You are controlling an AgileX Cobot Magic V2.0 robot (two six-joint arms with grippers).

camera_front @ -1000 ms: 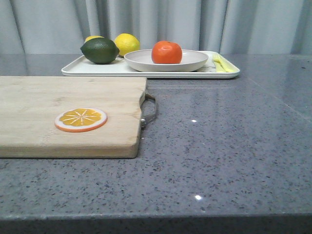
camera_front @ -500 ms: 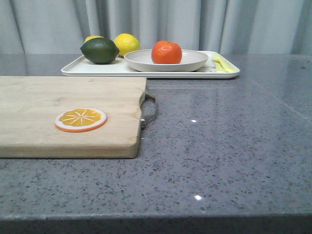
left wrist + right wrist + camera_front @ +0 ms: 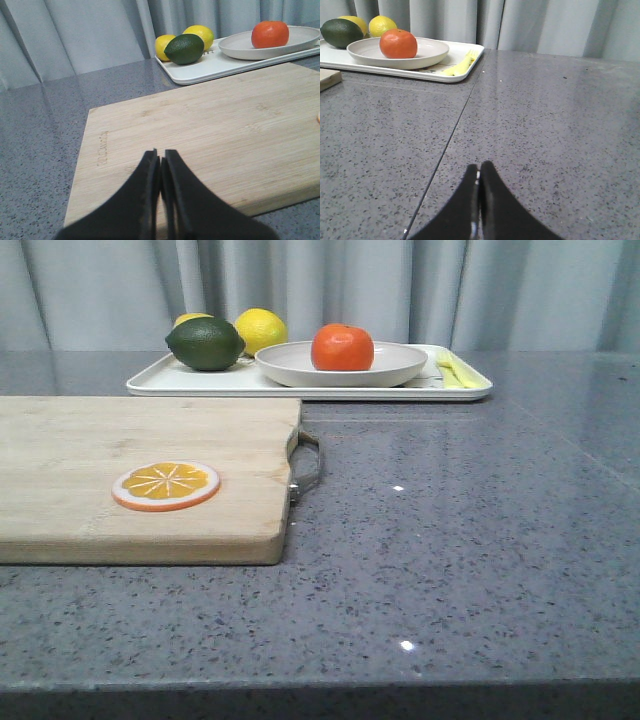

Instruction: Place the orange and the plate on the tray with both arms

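You're done: the orange (image 3: 342,347) sits in the plate (image 3: 395,370) on the tray (image 3: 160,383). Both grippers, left (image 3: 160,170) and right (image 3: 479,185), are clenched and hold nothing.

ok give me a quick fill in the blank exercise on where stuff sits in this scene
1. The orange sits in the ____.
2. The plate rests on the white ____.
3. The orange slice lies on the wooden ____.
4. The dark green fruit on the tray is an ____.

Missing words: plate; tray; cutting board; avocado
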